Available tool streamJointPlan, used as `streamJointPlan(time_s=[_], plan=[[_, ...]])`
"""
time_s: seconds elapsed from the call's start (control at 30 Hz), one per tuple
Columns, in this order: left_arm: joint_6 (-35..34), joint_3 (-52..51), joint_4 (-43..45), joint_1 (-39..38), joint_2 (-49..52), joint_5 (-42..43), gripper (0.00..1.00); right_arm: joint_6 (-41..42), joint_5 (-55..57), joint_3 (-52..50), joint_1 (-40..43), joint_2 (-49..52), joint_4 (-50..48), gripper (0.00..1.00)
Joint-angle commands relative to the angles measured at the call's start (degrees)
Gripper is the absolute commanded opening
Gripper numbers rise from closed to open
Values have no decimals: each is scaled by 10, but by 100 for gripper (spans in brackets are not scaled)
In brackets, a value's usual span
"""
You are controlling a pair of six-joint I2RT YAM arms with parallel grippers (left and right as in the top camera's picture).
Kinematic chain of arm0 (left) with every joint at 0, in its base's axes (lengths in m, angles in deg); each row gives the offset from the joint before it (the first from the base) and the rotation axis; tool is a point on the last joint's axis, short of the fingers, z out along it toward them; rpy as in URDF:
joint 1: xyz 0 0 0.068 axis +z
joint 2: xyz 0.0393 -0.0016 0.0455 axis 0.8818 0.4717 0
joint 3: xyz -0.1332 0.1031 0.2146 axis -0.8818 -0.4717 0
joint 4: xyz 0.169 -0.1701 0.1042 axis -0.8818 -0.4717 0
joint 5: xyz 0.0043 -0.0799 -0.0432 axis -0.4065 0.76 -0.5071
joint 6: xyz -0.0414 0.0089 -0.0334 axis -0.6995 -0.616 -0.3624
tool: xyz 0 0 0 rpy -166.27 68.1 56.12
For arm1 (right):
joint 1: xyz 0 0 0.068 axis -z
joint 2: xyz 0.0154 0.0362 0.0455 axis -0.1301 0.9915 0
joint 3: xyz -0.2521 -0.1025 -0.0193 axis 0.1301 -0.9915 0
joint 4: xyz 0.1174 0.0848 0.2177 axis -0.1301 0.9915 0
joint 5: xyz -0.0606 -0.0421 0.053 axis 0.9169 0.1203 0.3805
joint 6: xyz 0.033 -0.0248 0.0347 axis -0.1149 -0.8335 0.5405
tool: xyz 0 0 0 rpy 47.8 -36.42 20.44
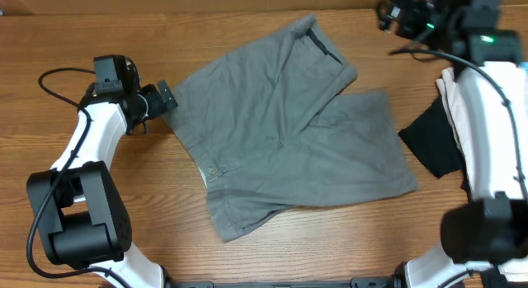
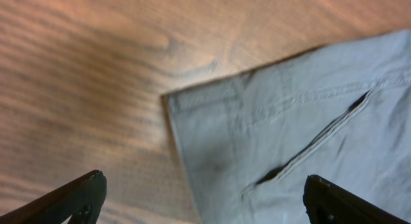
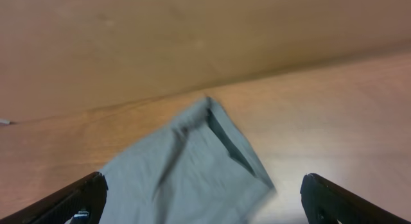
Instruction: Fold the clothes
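Grey shorts (image 1: 280,131) lie partly folded on the counter (image 1: 74,40). We see left jaws wide at the waistband corner and right jaws wide near the shorts' far corner, both empty, likely staging a grab.

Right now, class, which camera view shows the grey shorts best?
The overhead view: it takes in the whole grey shorts, waistband to both leg hems. The left wrist view shows only one corner with a slit pocket; the right wrist view shows just one blurred corner.
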Motion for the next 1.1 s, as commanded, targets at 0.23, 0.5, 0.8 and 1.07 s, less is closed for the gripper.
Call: streamJointPlan(time_s=[0.23, 0.5, 0.8, 1.07], plan=[[-2, 9, 56, -5, 56, -9, 100, -2, 10, 24, -72, 189, -174, 100], [-4, 9, 87, -5, 101, -1, 100, 30, -35, 69, -91, 297, -268, 100], [-6, 9, 99, -5, 117, -3, 100, 77, -37, 73, -130, 355, -344, 100], [-5, 9, 133, -8, 117, 54, 100, 92, 8, 73, -134, 380, -354, 100]])
